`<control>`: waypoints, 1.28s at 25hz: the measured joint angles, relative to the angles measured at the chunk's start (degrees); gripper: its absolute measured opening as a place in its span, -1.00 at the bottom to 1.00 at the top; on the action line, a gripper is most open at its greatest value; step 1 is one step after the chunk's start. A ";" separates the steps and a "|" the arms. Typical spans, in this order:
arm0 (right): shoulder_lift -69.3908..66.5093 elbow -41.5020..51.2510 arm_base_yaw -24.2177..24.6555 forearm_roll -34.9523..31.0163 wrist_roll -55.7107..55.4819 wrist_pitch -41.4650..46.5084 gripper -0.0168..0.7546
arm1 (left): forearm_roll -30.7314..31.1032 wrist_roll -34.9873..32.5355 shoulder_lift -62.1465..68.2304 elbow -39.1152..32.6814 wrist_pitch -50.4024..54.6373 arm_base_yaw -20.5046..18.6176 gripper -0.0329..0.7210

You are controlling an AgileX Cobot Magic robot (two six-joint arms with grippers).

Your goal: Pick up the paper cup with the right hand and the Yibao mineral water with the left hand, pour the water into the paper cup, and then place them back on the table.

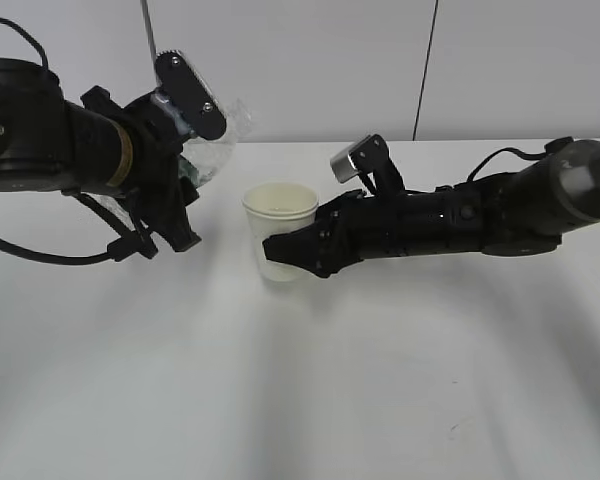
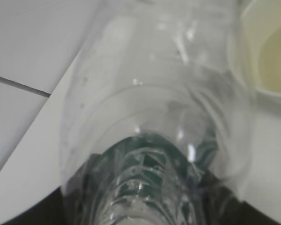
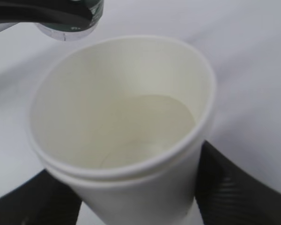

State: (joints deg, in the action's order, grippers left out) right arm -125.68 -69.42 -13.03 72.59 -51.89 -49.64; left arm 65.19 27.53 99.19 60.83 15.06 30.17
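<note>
The paper cup (image 1: 280,228) is held upright in the air above the table's middle, and my right gripper (image 1: 292,250) is shut on its lower wall. In the right wrist view the cup (image 3: 122,117) fills the frame between the black fingers (image 3: 239,187), its round bottom showing pale; I cannot tell how much water is in it. My left gripper (image 1: 192,160) is shut on the clear Yibao bottle (image 1: 218,135), held tilted in the air to the left of the cup's rim. In the left wrist view the bottle (image 2: 154,117) fills the frame, with the cup's rim (image 2: 267,51) at the top right.
The white table (image 1: 300,380) runs wide in front of both arms. A white wall with a dark vertical seam (image 1: 425,60) stands behind. Black cables (image 1: 40,255) hang below the left arm.
</note>
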 joint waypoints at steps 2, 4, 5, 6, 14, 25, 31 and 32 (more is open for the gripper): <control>0.00 0.00 0.51 -0.03 0.00 0.09 0.40 | -0.83 0.94 0.00 0.00 -0.97 0.00 -0.02; 0.00 0.00 1.04 -0.03 0.00 0.09 0.40 | -1.01 2.01 0.00 0.00 -1.37 0.00 -0.02; 0.00 0.00 1.42 -0.13 0.00 0.09 0.40 | -1.22 2.55 0.00 0.00 -1.46 -0.13 -0.02; 0.00 0.00 1.67 -0.16 0.00 0.09 0.40 | -1.72 2.85 0.00 0.00 -1.68 -0.42 -0.02; 0.00 0.00 4.30 -1.24 -0.10 0.09 0.40 | -9.40 3.21 0.00 0.00 -7.92 -4.94 -0.02; 0.00 0.00 5.03 -2.76 -0.10 3.81 0.40 | -16.77 3.26 0.06 0.00 -17.45 -9.46 -0.02; 0.00 0.00 5.03 -5.50 0.12 8.78 0.39 | -18.10 3.26 1.98 -0.15 -24.42 -11.69 -0.02; 0.00 0.00 5.03 -5.91 0.25 9.15 0.39 | -18.61 3.26 2.68 -0.15 -25.65 -12.04 -0.02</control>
State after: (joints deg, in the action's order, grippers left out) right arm -125.68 -69.42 -8.00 66.68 -51.64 -40.50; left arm 46.58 30.79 101.87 60.68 -10.59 18.13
